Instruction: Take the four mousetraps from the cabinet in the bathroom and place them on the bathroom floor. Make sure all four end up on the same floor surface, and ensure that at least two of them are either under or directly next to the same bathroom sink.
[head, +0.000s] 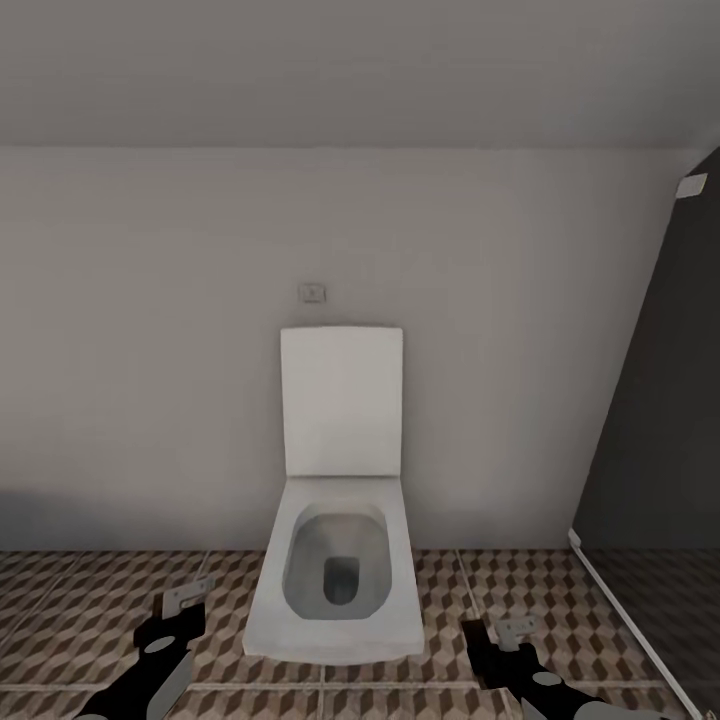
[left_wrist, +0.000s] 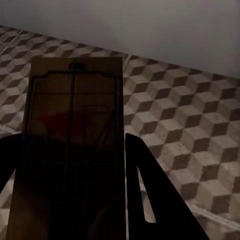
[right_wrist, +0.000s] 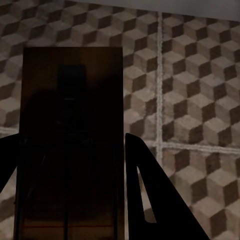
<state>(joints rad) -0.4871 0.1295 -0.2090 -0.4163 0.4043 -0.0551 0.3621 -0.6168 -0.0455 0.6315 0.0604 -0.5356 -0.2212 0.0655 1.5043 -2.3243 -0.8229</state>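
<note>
Left gripper (head: 187, 598) is clamped on a mousetrap (left_wrist: 72, 145); in the left wrist view we see the brown board wedged between the dark fingers (left_wrist: 160, 200), wire frame facing the camera. Right gripper (head: 516, 628) is likewise closed around a second mousetrap (right_wrist: 70, 135) (very dark, metal parts barely readable). Both traps are held above the bathroom floor (head: 90, 600), cube-pattern tiles underneath. Head view: we face a white toilet (head: 338, 560) against the far wall (head: 150, 350), lid up, small wall plate (head: 313, 292) above it. Dark panel (head: 660, 420) on the right. Left gripper sits near-left of the toilet, right one near-right.
</note>
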